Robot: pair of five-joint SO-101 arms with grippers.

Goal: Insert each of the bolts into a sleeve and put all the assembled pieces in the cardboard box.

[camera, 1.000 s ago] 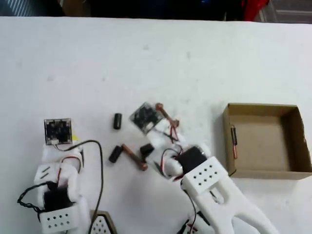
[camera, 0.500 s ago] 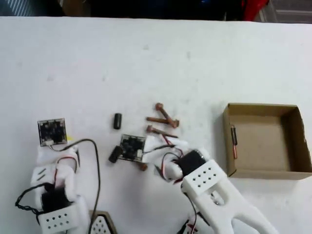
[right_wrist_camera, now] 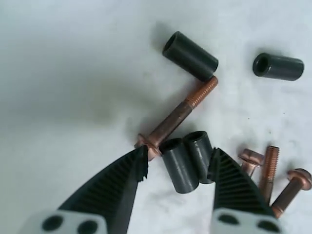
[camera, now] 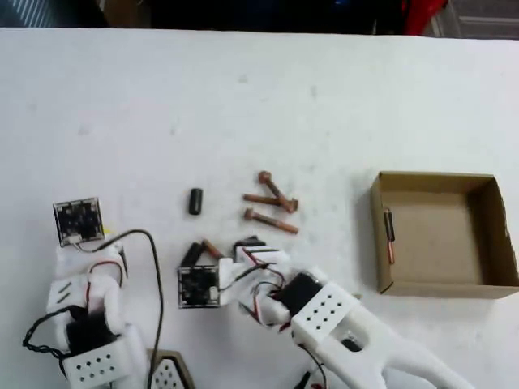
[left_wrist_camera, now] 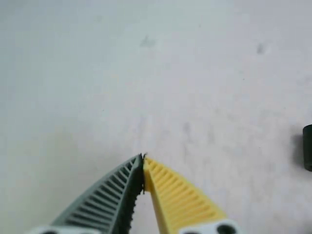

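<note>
Counting four loose bolts on the table (camera: 122, 105): crossed pair (camera: 274, 197) just right of centre, third bolt (camera: 271, 220) directly below, fourth bolt (camera: 212, 247) lower and left of centre. Four black sleeves too: first sleeve (camera: 195, 202) left of centre, second sleeve (camera: 190, 254) below that, then third sleeve (right_wrist_camera: 178, 168) and fourth sleeve (right_wrist_camera: 200, 146) touching side by side, low centre in the right wrist frame. One cardboard box (camera: 434, 176) at right, holding one copper piece (camera: 390, 239) along the left wall (dark near the top end, hard to tell whether sleeved). Two arms along the bottom edge: left arm (camera: 89, 324), right arm (camera: 336, 312).
</note>
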